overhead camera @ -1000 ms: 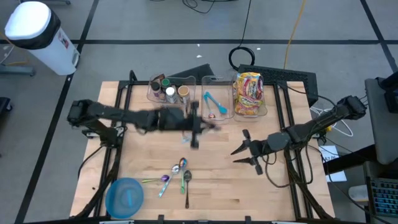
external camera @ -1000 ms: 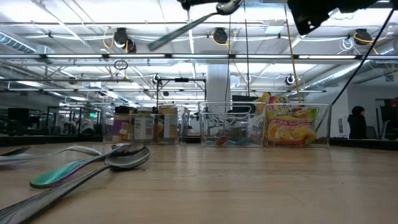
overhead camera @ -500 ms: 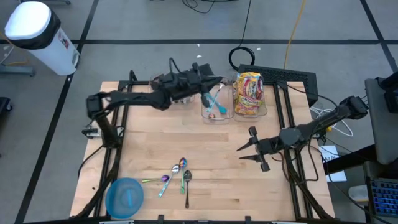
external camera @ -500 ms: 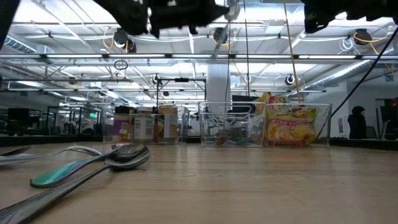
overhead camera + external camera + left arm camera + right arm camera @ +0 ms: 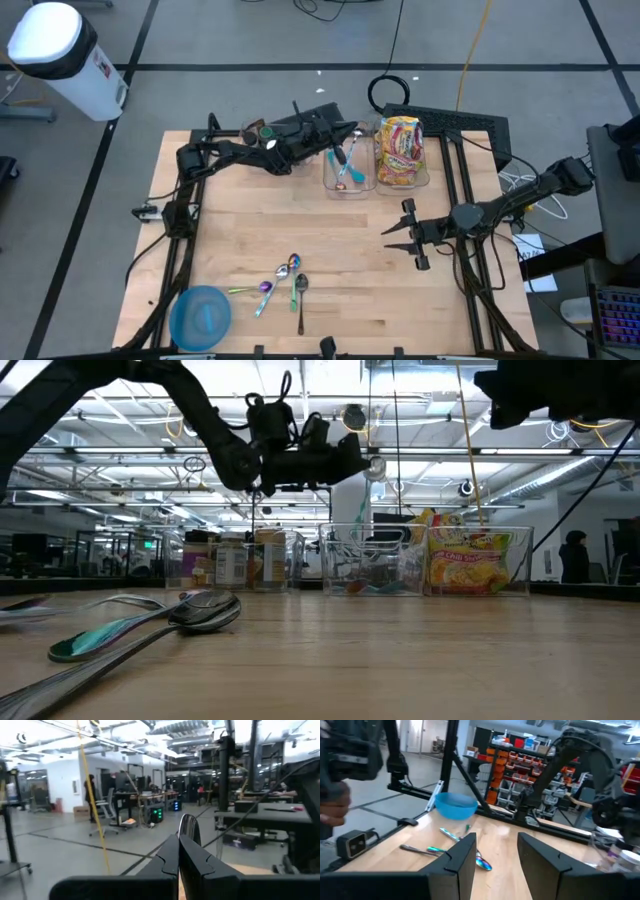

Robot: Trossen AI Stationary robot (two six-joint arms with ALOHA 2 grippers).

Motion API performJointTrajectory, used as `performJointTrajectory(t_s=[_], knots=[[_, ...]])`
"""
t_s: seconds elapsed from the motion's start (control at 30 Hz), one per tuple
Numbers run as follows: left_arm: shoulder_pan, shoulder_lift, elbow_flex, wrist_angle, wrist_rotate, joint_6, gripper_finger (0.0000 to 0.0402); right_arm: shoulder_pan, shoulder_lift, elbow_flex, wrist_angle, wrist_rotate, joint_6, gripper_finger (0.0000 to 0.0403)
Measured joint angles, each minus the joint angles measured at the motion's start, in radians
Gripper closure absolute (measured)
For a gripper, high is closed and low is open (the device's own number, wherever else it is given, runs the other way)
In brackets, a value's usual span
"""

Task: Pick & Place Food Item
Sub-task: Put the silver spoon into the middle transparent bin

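Note:
My left gripper [image 5: 340, 133] hangs over the clear middle bin [image 5: 348, 182] at the table's far edge. It is shut on a silver spoon [image 5: 375, 465], and the spoon's bowl [image 5: 189, 826] sticks out past the fingertips. The yellow-red food packet [image 5: 400, 150] stands upright in the right bin, untouched. My right gripper [image 5: 403, 237] is open above the table's right part, with nothing between its fingers [image 5: 462, 852]. My left gripper pinches the spoon between its two shut fingers, just behind the bowl [image 5: 188, 834]. The handle hangs below the fingers. They come nearly level from the table's left side. The spoon is lifted clear, and its bowl [image 5: 375, 465] is above the bins.
The left bin [image 5: 270, 145] holds small jars, and the middle bin holds teal utensils [image 5: 345, 165]. Several spoons [image 5: 285, 280] and a blue bowl [image 5: 200, 315] lie near the table's near edge. Bare wood lies between them and the bins.
My left gripper has carried the spoon from above the table's middle toward the far edge. It has come down over the middle bin and tipped from slanting down to nearly level. The spoon has stayed in its hold.

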Motion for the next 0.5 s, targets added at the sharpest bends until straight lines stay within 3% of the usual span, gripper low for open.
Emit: performJointTrajectory(t_s=[0.5], knots=[[-0.007,0.018,0.000,-0.098,-0.009,0.076,0.0385,-0.131,0.000,0.000,0.024,-0.004,-0.027,0.0268]])
